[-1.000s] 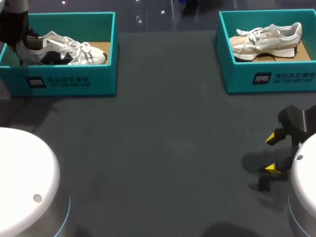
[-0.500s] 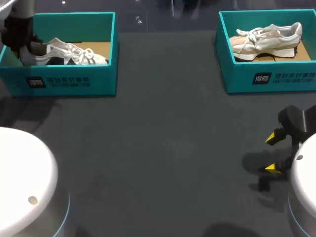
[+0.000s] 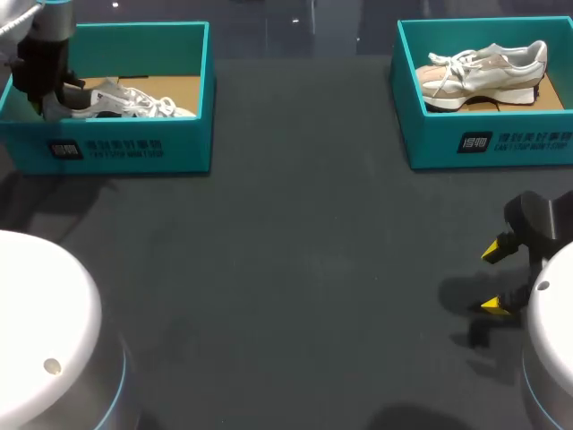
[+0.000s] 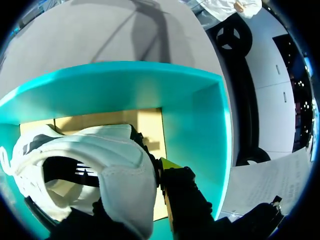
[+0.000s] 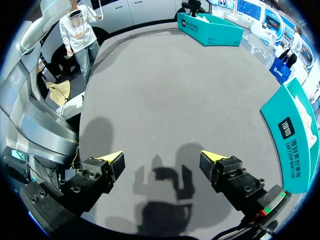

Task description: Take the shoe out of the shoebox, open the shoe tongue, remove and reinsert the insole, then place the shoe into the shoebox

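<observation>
left pincer (image 3: 47, 90) is down in the teal shoebox (image 3: 134, 148), clamped on the heel of the white shoe (image 3: 130, 105), which lies inside the box; right pincer (image 5: 162, 161) hangs over the dark worktop (image 3: 295, 269), fingers wide apart, touching nothing

Wears broad white domed covers (image 3: 40, 305) near left and near right, ringed below in thin blue light, a small round stud (image 3: 52, 366) on the left one; ends the left arm (image 3: 40, 63) in matte black under a grey link; carries on the right gripper (image 5: 161, 160) blocky black bolted fingers (image 5: 95, 175) with yellow wedge tips.
</observation>
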Robot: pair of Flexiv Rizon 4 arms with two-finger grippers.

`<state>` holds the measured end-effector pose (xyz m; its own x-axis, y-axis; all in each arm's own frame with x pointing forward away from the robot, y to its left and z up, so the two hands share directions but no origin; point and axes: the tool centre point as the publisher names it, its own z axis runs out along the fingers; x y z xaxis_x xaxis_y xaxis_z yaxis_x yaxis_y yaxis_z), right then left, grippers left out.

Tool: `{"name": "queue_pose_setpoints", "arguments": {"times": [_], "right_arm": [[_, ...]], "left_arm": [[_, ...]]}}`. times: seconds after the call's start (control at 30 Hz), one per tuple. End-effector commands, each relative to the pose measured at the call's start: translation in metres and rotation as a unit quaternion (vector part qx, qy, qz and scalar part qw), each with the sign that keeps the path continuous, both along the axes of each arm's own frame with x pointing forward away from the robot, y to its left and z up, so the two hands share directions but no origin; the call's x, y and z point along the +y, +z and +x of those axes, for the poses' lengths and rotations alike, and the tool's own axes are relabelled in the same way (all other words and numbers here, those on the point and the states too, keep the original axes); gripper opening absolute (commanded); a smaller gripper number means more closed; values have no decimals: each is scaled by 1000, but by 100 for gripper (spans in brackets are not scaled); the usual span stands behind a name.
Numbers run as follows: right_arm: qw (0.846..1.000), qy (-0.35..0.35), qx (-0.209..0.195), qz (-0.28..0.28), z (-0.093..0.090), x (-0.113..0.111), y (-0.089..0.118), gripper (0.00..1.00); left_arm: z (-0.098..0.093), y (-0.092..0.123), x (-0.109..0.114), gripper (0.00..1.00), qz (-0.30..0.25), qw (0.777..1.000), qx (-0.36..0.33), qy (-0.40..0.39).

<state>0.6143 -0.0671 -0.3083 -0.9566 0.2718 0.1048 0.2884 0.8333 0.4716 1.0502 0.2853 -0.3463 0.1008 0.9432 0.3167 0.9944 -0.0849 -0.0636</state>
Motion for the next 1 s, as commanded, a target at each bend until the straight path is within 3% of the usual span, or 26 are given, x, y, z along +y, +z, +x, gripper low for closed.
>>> {"name": "queue_pose_setpoints", "arguments": {"times": [0.03,0.83,0.93,1.0], "right_arm": [[1000,-1,-2,-1,-2,0,0,100],[1000,-1,-2,-1,-2,0,0,100],[1000,-1,-2,-1,-2,0,0,100],[1000,-1,-2,-1,-2,0,0,100]], "left_arm": [[5,-4,-1,0,3,1000,5,3],[-1,-24,-1,0,-5,1000,-1,21],[-1,-26,0,20,-7,1000,-3,23],[-2,-28,1,26,-7,1000,-5,24]]}}
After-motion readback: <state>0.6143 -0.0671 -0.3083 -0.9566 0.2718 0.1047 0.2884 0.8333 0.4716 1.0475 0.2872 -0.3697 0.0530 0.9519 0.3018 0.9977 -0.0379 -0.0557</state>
